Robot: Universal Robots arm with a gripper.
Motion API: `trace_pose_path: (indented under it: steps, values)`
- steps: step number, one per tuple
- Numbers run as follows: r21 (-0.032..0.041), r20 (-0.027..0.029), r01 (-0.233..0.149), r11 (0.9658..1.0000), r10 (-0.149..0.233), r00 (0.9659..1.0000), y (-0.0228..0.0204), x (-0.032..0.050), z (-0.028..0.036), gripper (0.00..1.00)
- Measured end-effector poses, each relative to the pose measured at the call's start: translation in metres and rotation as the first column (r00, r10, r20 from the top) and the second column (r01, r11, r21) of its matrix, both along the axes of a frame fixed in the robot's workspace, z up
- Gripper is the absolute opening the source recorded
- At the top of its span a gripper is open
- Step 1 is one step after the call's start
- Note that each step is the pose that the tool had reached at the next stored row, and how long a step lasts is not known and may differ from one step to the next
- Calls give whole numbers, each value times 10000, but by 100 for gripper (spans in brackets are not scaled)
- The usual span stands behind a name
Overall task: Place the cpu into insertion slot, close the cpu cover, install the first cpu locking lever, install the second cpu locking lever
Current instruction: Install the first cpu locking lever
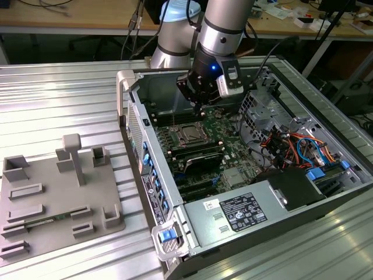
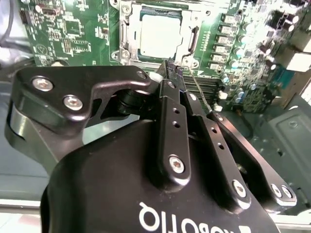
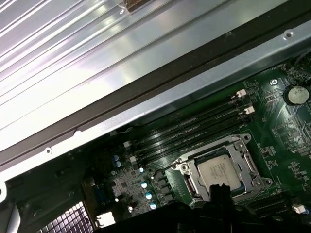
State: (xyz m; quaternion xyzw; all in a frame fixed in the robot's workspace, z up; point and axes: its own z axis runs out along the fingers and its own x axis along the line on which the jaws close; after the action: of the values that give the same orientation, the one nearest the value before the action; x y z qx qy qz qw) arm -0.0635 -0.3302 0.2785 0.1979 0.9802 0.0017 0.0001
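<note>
The cpu (image 2: 160, 36) lies flat in the insertion slot (image 1: 189, 135) on the green board, its dull silver top showing in both wrist views (image 3: 221, 171). The cpu cover (image 3: 190, 178) is a silvery frame lying down around the chip, which shows through its window. My gripper (image 2: 171, 67) hangs a little above the board beside the socket, on its memory-slot side. Its black fingers (image 2: 173, 121) are pressed together at the tips with nothing between them. In the exterior view the gripper (image 1: 197, 104) sits just above and behind the socket.
The open computer case (image 1: 140, 146) has high metal walls around the board. Long black memory slots (image 3: 194, 131) run beside the socket. Cables and drive bays (image 1: 291, 146) crowd the exterior view's right. A grey fixture tray (image 1: 58, 198) lies on the table at the exterior view's left.
</note>
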Motion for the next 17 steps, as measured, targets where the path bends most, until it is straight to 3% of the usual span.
trace_pose_path:
  steps: [6, 12, 17]
  values:
    - [5, 0, -696, 9976, 696, 9976, 0, -26, 0, 11]
    - [17, 2, -1708, 9853, 1708, 9853, 0, -47, -1, 11]
    - [16, 0, -2441, 9698, 2441, 9698, 0, -54, -3, 11]
